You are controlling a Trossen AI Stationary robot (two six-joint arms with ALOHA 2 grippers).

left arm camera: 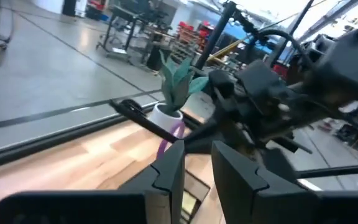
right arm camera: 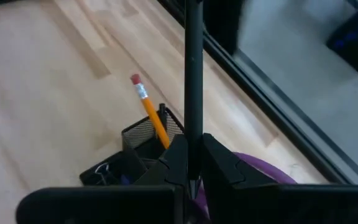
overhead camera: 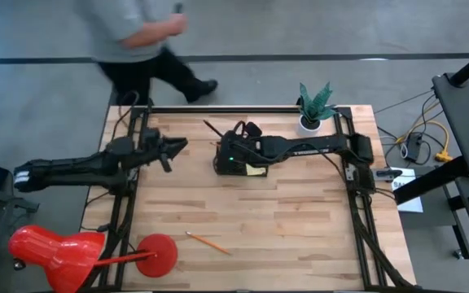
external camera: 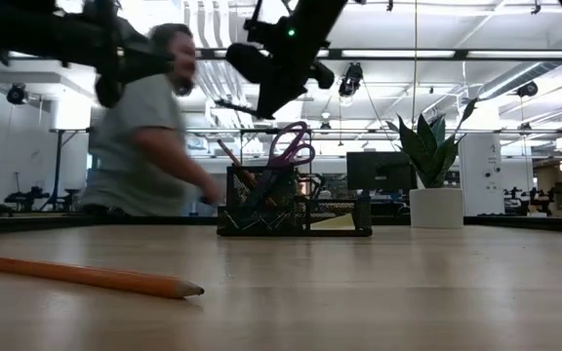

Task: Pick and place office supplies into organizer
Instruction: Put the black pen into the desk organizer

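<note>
The black mesh organizer stands mid-table; in it are purple-handled scissors, an orange pencil leaning in the cup, and a yellow sticky-note pad. My right gripper hovers just above the cup, shut on a dark pen. My left gripper is moving left of the organizer, raised, narrowly open and touching nothing. A second orange pencil lies flat near the table's near edge. My right gripper pinches the dark pen between its two fingers, near one end. The long free shaft sticks out ahead of the fingers toward the table's left and far side. The pen is lifted above the organizer; its end behind the fingers is hidden.
A white pot with a green plant stands near the far edge, right of the organizer. A red lamp sits at the near left corner. A person moves beyond the far edge. Bare wood lies between the organizer and the near edge.
</note>
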